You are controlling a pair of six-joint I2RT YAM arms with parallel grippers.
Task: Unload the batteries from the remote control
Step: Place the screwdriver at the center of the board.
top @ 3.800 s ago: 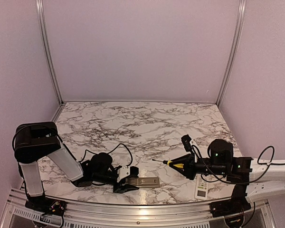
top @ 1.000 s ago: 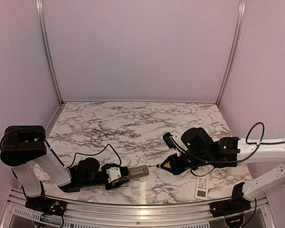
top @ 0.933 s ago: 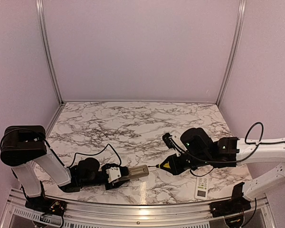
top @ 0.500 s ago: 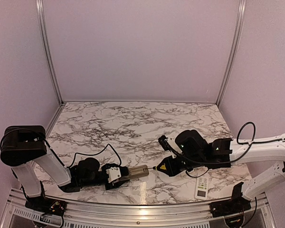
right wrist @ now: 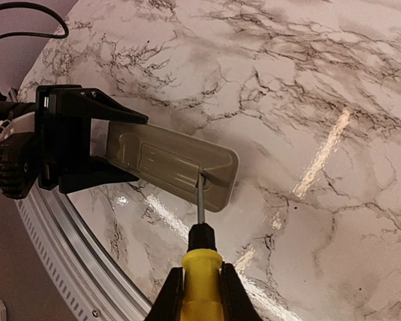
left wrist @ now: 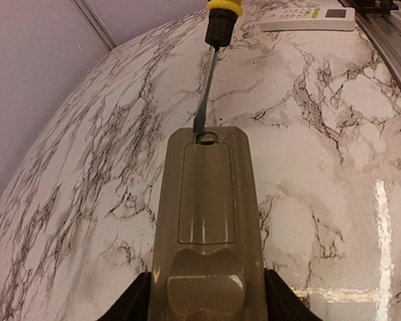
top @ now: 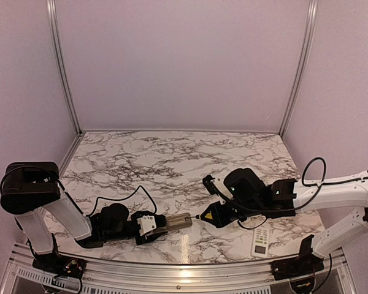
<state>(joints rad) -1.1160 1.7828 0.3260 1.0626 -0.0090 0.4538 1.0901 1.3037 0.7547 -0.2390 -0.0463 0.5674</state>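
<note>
A grey-tan remote control (top: 179, 222) (left wrist: 210, 221) lies back side up just above the marble, its battery cover (left wrist: 207, 190) closed. My left gripper (top: 154, 225) (left wrist: 207, 302) is shut on its near end, one finger (left wrist: 135, 304) on each long side. The right gripper (top: 218, 213) (right wrist: 200, 289) is shut on a yellow-handled screwdriver (top: 204, 216) (right wrist: 201, 264). The screwdriver shaft (left wrist: 207, 93) points at the remote, and its tip sits in the small notch at the far end of the cover (right wrist: 200, 176). The batteries are hidden.
A second, white remote (top: 260, 241) (left wrist: 307, 18) lies by the near right edge, under the right arm. The metal rail (top: 184, 277) runs along the table's front edge. Cables trail behind both wrists.
The right arm has moved left, carrying the screwdriver until its tip reached the notch in the remote's cover. My left gripper and the remote have moved left and up a little.
</note>
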